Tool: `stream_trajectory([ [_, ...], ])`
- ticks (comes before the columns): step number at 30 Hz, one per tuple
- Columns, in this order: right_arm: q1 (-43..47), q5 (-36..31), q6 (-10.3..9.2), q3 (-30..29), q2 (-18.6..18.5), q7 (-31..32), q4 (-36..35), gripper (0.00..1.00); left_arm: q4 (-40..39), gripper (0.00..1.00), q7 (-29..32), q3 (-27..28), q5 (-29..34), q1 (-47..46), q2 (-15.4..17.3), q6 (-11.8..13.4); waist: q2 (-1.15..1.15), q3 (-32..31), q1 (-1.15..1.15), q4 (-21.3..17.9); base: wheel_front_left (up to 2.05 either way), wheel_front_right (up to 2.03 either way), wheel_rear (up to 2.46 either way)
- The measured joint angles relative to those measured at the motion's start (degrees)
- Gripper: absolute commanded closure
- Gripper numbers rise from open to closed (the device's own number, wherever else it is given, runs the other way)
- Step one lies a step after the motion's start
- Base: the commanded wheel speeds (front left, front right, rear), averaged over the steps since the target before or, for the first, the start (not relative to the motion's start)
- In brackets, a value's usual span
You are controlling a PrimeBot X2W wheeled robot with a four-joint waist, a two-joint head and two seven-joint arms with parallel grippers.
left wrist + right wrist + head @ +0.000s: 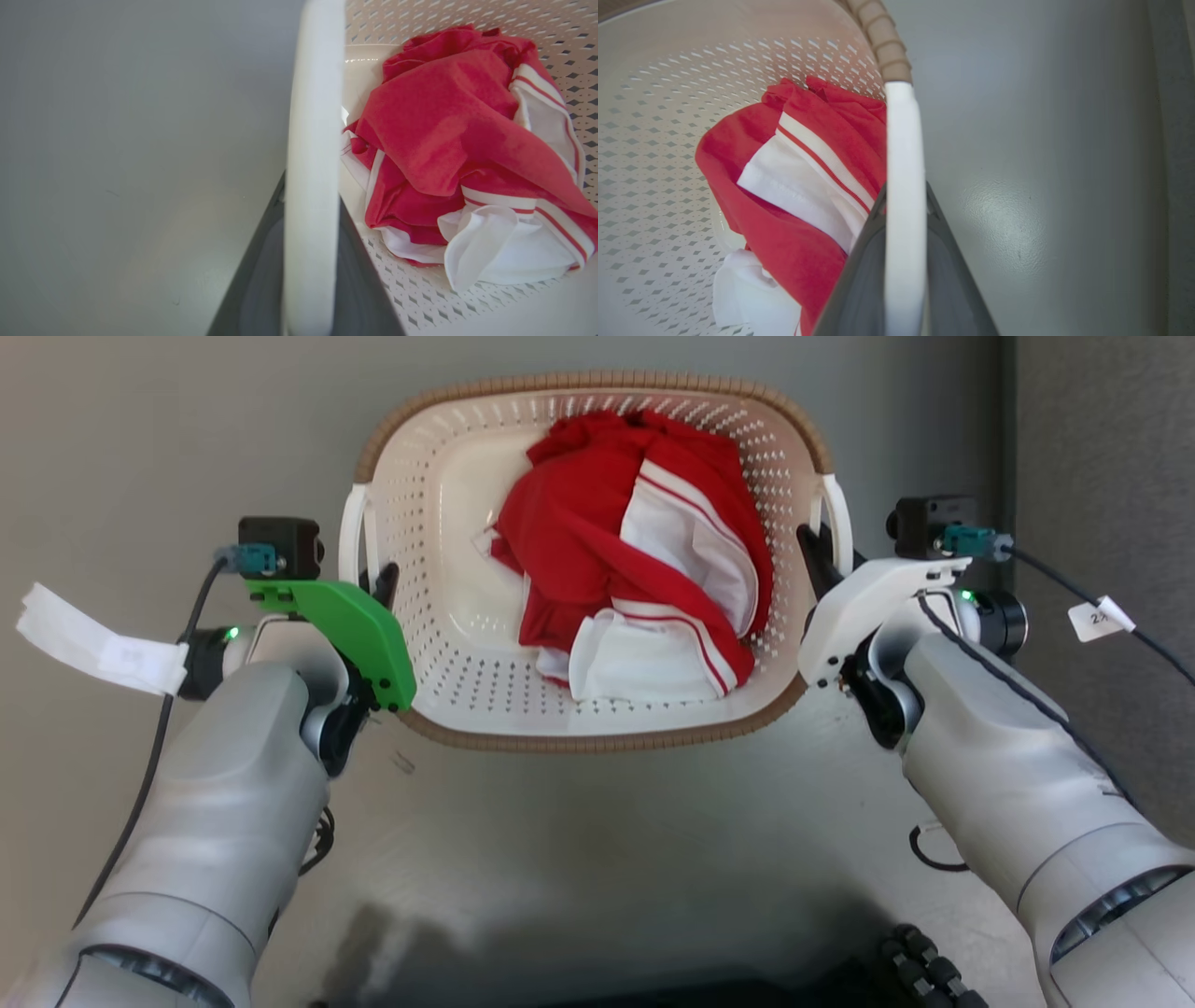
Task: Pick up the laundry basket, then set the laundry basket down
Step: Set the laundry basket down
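Observation:
The laundry basket [597, 743], cream with perforated walls and a brown woven-look rim, lies straight ahead over the grey floor. Inside it is a heap of red and white clothing [635, 551]. My left gripper [381, 583] is shut on the basket's white left handle [352, 537]. In the left wrist view that handle [313, 163] runs up between my dark fingers [359, 289]. My right gripper [814, 555] is shut on the white right handle [837, 513]. In the right wrist view the bar [903, 186] sits between the fingers [859, 280]. Whether the basket touches the floor I cannot tell.
Smooth grey floor [597, 840] lies all around the basket. A darker vertical surface [1102, 523] runs along the far right. A white paper tag [93, 639] hangs off my left wrist cable and a small label [1100, 616] off the right one.

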Motion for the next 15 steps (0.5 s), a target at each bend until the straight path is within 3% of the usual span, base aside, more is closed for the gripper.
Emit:
stream_trajectory([
  [15, -1.89, 0.01, 0.03, -0.93, -0.09, -0.27, 1.14, 1.00, 1.81, 1.00, -2.02, -0.34, 0.10, -2.11, -0.79, -0.47, 0.00, 8.65, 0.00, 1.27, 0.00, 0.00, 0.00],
])
